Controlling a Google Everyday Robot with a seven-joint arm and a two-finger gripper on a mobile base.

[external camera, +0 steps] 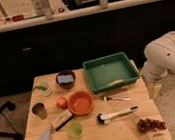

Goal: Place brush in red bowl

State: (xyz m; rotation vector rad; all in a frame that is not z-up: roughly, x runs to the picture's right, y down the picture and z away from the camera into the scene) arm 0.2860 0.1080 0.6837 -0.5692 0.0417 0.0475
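The brush [117, 114] lies flat on the wooden table [128, 137], toward the near right. Its black head points left and its whitish handle runs out to the right. It sits outside the red bowl [80, 102], which stands just up and to the left of the brush head, near it but apart. A metal fork [116, 98] lies between the brush and the green tray [110, 71] at the back. An orange ball [62, 102] rests just beside the bowl's left rim, and a wooden scrubber [62, 120] lies in front of it. A dark brown bowl [65, 78] stands behind. A bunch of dark grapes [150, 124] sits at the near right corner. The white arm [167, 53] bends down on the right, with its gripper [154, 89] hanging at the table's right edge, beside the tray and well apart from the brush. Whether the gripper is clenched or released I cannot tell.
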